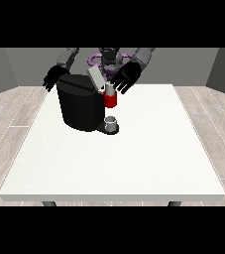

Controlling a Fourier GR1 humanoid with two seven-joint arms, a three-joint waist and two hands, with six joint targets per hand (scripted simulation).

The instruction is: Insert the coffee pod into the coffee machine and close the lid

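Observation:
A black coffee machine (80,106) stands on the white table (134,158) at the back left. Its grey lid (95,78) is tilted up, open. At the machine's front is a red part (111,100) with a small grey piece (109,89) on top of it, which may be the pod. A grey cup (111,122) sits on the machine's base below. The hand at the view's right (126,78) hovers just right of the lid and above the red part, fingers spread. Behind the machine's top left corner, the hand at the view's left (53,78) hangs with relaxed fingers.
The table's front edge (114,197) lies near the camera, and its wide white top stretches right of the machine. Grey wood floor surrounds the table.

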